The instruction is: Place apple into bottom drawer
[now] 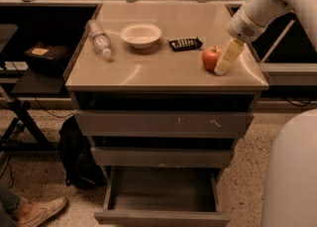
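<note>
The red-orange apple (211, 58) sits on the cabinet top near its right front corner. My gripper (221, 65) reaches down from the upper right on the white arm. Its pale yellow tip rests right against the apple's right side, a little above the tabletop. The bottom drawer (162, 218) is pulled open below the cabinet front, and its inside looks empty. The apple is on the top, well above and right of the drawer.
On the cabinet top stand a white bowl (141, 34), a plastic bottle (99, 38) lying on its side, and a dark flat object (185, 44). The top drawer (163, 124) and middle drawer (161, 157) are shut. A black bag (77, 159) and a shoe (42, 210) are at lower left.
</note>
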Motion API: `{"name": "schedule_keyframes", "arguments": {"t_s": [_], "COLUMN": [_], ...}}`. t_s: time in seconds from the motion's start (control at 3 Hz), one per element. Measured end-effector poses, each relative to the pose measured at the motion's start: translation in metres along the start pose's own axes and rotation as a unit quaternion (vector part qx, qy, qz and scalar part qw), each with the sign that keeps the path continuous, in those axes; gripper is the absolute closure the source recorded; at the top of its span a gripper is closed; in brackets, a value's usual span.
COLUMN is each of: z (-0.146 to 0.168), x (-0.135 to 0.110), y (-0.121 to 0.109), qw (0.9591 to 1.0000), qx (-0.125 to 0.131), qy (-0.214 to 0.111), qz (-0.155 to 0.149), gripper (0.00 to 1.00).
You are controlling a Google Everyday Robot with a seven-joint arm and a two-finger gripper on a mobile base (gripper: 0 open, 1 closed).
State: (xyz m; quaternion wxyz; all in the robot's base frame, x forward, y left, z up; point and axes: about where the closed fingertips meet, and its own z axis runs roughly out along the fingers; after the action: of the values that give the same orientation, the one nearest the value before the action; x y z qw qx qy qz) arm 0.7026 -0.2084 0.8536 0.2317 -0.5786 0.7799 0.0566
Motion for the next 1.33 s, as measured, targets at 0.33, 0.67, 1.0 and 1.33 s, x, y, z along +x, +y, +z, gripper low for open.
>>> {"name": "schedule_keyframes", "arguments": {"t_s": [0.33,0.67,1.0,1.33], "z": [0.005,0.009,0.041,0.043], "x": [0.002,-0.001,-0.029,-0.029], "y": [0.003,0.005,0.021,0.021], "qw": [1.0,0.9996,0.9942,0.9941], "qx": [-0.005,-0.015,-0.046,-0.048], "qy": [0.002,-0.025,-0.096,-0.096], "qz": [0.0,0.001,-0.012,-0.012], "gripper": [0.0,0.0,0.0,0.01]}}
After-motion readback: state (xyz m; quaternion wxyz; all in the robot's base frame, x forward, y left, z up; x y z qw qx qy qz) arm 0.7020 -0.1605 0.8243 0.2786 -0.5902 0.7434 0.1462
